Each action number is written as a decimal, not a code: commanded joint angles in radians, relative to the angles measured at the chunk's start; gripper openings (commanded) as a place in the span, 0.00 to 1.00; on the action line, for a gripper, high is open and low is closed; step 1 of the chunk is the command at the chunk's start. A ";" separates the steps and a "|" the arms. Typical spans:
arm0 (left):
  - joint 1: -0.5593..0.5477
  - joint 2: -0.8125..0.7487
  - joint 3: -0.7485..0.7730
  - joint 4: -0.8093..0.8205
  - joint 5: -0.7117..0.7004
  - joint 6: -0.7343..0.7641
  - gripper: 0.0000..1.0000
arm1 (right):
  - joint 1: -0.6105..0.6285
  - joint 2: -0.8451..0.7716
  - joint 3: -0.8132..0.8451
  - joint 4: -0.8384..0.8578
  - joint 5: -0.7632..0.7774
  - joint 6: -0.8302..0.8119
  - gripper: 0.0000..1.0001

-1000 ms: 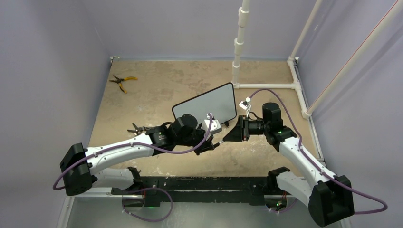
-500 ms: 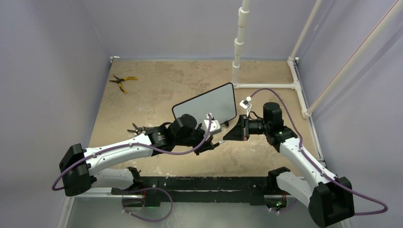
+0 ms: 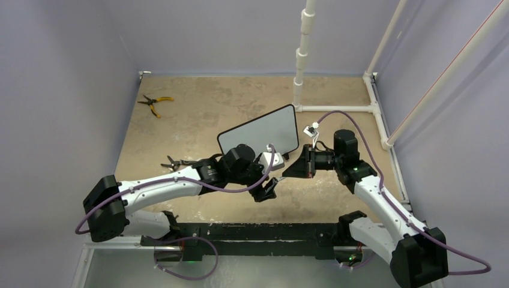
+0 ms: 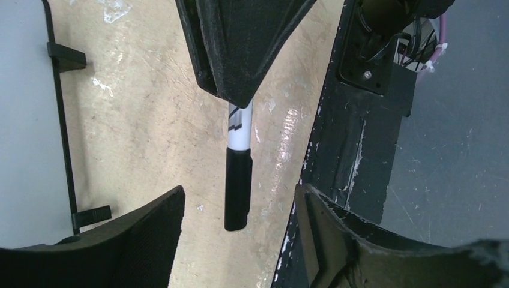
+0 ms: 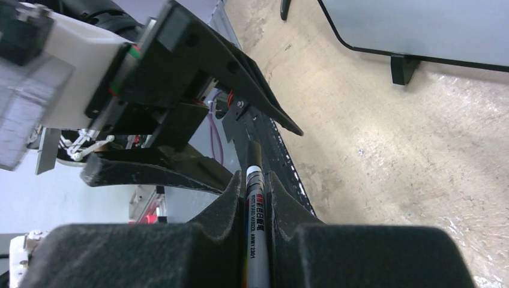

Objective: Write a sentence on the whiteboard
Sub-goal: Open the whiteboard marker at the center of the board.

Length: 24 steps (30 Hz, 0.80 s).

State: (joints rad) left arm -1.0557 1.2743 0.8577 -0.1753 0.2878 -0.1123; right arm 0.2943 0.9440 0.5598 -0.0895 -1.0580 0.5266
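The whiteboard (image 3: 259,131) stands tilted on its small black feet mid-table; its face looks blank and the sentence does not show in any view. My right gripper (image 3: 286,173) is shut on a white marker (image 5: 255,210) with printed lettering. The marker's black cap (image 4: 236,187) points at my left gripper (image 4: 240,191), which is open, its fingers (image 4: 150,234) on either side of the cap and apart from it. In the right wrist view the left gripper (image 5: 240,102) hangs just beyond the marker's tip. The board's edge (image 4: 59,120) also shows at the left of the left wrist view.
Yellow-handled pliers (image 3: 155,103) lie at the far left of the table. A dark tool (image 3: 173,162) lies beside the left arm. A white pipe frame (image 3: 300,66) stands at the back right. The black base rail (image 3: 252,231) runs along the near edge.
My left gripper has opened and let go of the marker. My right gripper has shut on the marker and holds it in place.
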 commanded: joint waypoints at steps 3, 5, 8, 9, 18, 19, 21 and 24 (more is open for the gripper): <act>0.000 0.044 0.056 0.057 0.054 -0.017 0.59 | -0.003 -0.035 0.055 -0.011 -0.047 -0.066 0.00; 0.000 0.046 0.054 0.067 0.066 -0.019 0.53 | -0.003 -0.037 0.055 -0.032 -0.055 -0.086 0.00; 0.000 0.051 0.050 0.093 0.094 -0.032 0.51 | -0.003 -0.030 0.052 -0.059 -0.065 -0.115 0.00; 0.000 0.055 0.050 0.100 0.106 -0.037 0.50 | -0.002 -0.030 0.054 -0.064 -0.063 -0.119 0.00; 0.000 0.060 0.037 0.134 0.155 -0.054 0.05 | -0.002 -0.019 0.061 -0.084 -0.042 -0.136 0.00; 0.000 0.056 0.033 0.133 0.155 -0.053 0.00 | -0.003 -0.017 0.064 -0.089 -0.034 -0.138 0.00; 0.000 0.040 0.019 0.132 0.152 -0.047 0.00 | -0.003 -0.015 0.075 -0.111 -0.015 -0.130 0.00; -0.001 0.012 -0.004 0.117 0.135 -0.033 0.00 | -0.003 -0.034 0.078 -0.060 -0.016 -0.078 0.00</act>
State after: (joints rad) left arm -1.0538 1.3361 0.8658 -0.0959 0.3996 -0.1562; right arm 0.2943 0.9245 0.5896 -0.1883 -1.0912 0.4244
